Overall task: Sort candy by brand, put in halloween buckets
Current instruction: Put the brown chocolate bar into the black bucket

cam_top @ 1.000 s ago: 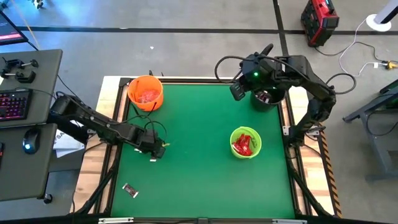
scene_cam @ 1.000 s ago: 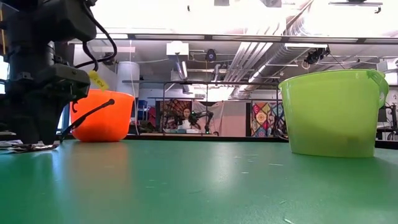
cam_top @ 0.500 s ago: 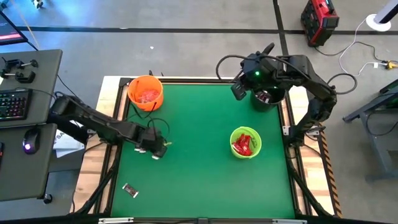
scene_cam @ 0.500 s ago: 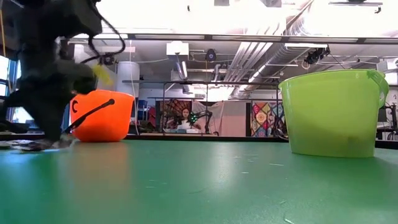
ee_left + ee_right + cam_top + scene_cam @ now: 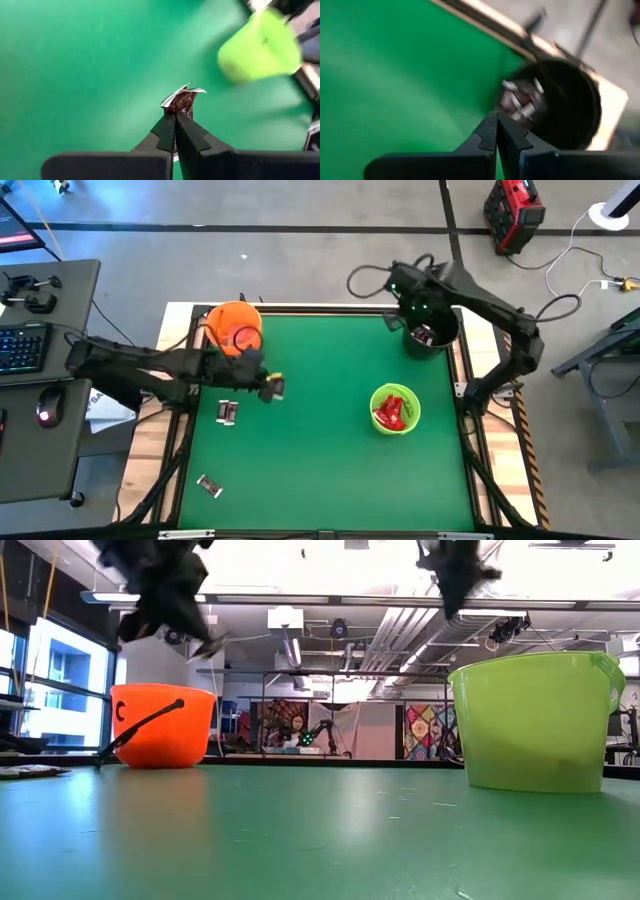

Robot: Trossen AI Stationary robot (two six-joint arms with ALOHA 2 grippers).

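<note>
High view, items taken from the orange bucket (image 5: 234, 328): my left gripper (image 5: 274, 387) just beside it over the green table (image 5: 320, 460), clamped on a dark brown candy (image 5: 181, 100); my right gripper (image 5: 418, 313), fingers pressed together and empty, at the black bucket (image 5: 432, 338); lime bucket (image 5: 395, 409) of red candy farther off.

Three buckets stand on the table: one orange bucket (image 5: 234, 328), one black bucket (image 5: 432, 338), one lime green bucket (image 5: 395, 410). Two loose candies lie near the left edge (image 5: 228, 412) (image 5: 209, 486); a third wrapped candy (image 5: 181, 98) is pinched in the left gripper (image 5: 175, 116)
</note>
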